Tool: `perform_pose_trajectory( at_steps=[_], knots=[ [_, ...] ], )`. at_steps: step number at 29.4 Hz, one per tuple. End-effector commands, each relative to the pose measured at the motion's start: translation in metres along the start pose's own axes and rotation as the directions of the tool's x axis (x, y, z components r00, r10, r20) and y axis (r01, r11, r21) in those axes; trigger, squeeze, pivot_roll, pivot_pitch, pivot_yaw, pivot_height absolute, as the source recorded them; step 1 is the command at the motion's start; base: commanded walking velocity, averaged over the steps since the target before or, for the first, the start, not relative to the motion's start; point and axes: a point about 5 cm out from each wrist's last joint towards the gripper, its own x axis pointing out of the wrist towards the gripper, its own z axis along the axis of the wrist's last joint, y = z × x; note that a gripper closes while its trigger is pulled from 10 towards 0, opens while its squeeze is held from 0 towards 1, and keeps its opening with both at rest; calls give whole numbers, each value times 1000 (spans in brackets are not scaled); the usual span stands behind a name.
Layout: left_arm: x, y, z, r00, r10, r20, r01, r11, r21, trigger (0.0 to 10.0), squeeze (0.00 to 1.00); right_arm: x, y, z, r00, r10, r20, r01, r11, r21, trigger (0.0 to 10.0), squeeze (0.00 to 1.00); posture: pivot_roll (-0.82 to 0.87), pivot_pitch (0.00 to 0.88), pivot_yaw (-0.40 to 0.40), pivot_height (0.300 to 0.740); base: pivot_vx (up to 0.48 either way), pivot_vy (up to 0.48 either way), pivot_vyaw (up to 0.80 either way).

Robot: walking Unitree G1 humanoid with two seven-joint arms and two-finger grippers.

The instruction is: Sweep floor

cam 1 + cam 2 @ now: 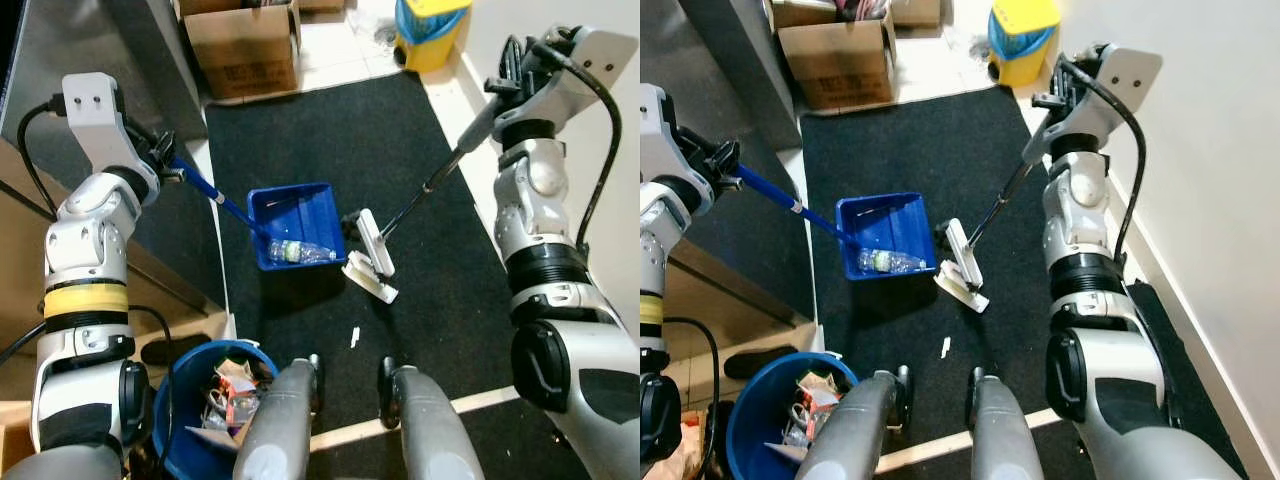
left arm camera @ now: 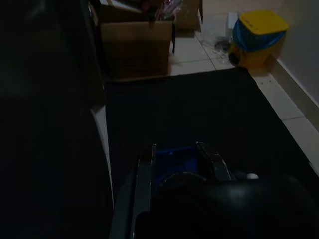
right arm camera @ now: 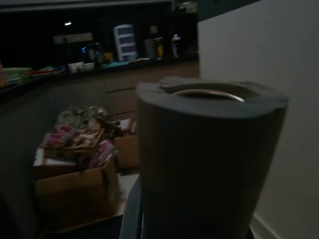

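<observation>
A blue dustpan (image 1: 292, 223) rests on the black mat (image 1: 400, 170), with a clear plastic bottle (image 1: 299, 252) lying in its front. Its long blue handle (image 1: 205, 191) runs up and left to my left gripper (image 1: 165, 160), which is shut on it. A white broom head (image 1: 371, 258) sits just right of the dustpan. Its dark pole (image 1: 440, 176) rises to my right gripper (image 1: 512, 72), shut on the grey top of the pole (image 3: 209, 159). A small white scrap (image 1: 354, 337) lies on the mat near my feet.
A blue bin (image 1: 215, 400) full of rubbish stands at my lower left. A cardboard box (image 1: 245, 45) and a yellow and blue bin (image 1: 430, 30) stand beyond the mat's far end. A wall (image 1: 1200, 150) runs along the right, dark furniture (image 1: 60, 40) along the left.
</observation>
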Motion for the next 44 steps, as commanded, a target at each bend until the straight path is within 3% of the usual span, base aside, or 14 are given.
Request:
perform_pose_trajectory(
  at_steps=[1,17,44],
  knots=[
    [3,-6,4,999,-9,38,9,1000,-6,10000,0,-1,-8,-2,1000,-25,-14,25,999,-21,10000,0,13,33,52,740,0,0,0],
    [13,-12,0,999,3,38,0,997,-80,10000,0,-2,-10,-7,998,-41,-37,40,998,-38,10000,0,10,31,48,740,0,0,0],
    [14,-16,-15,999,43,6,-42,995,-87,10000,0,-4,-6,-12,998,-24,-58,22,999,-38,10000,0,5,53,33,740,13,0,0]
  ],
)
